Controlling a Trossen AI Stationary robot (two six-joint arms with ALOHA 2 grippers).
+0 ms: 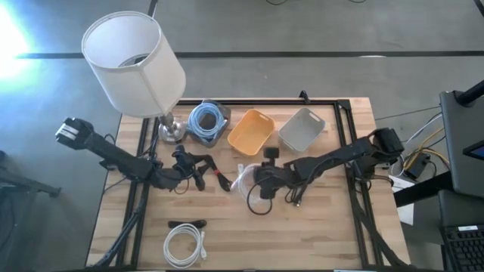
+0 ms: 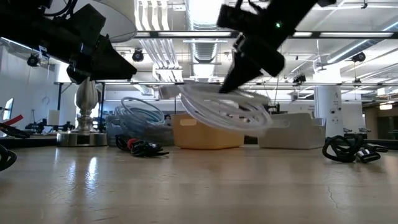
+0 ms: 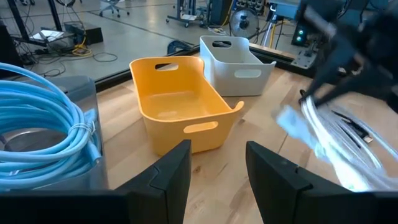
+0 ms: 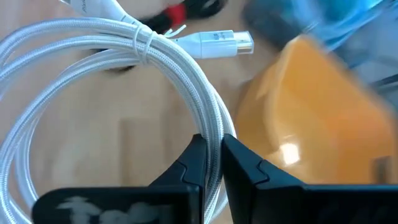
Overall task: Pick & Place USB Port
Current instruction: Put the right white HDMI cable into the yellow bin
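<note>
The white braided USB cable [image 4: 93, 37] is a tied coil with a white plug [image 4: 217, 43]. It hangs in the air in the low view [image 2: 227, 109], under my right gripper [image 4: 212, 158], which is shut on it near the table's middle [image 1: 257, 180]. The yellow bin [image 1: 251, 130] and the grey bin [image 1: 302, 128] stand just beyond, toward the far edge. My left gripper [image 3: 217, 168] is open and holds nothing; it hovers left of the coil [image 1: 198, 172], facing the yellow bin [image 3: 180, 106]. My right gripper pinches the bundled strands of the coil [image 4: 208, 127] between its two fingers, on the side of the loop away from the plug. The fingers lie across the strands. The coil [image 2: 249, 118] is lifted clear of the table and hangs tilted below the fingers.
A blue cable coil [image 1: 208, 119] sits in a grey container beside a lamp [image 1: 136, 64] at the far left. Black and red cables [image 1: 215, 177] lie by the left gripper, black cables [image 1: 291, 196] near the right arm. Another white coil [image 1: 185, 245] and a black cable [image 1: 186, 224] lie near the front edge.
</note>
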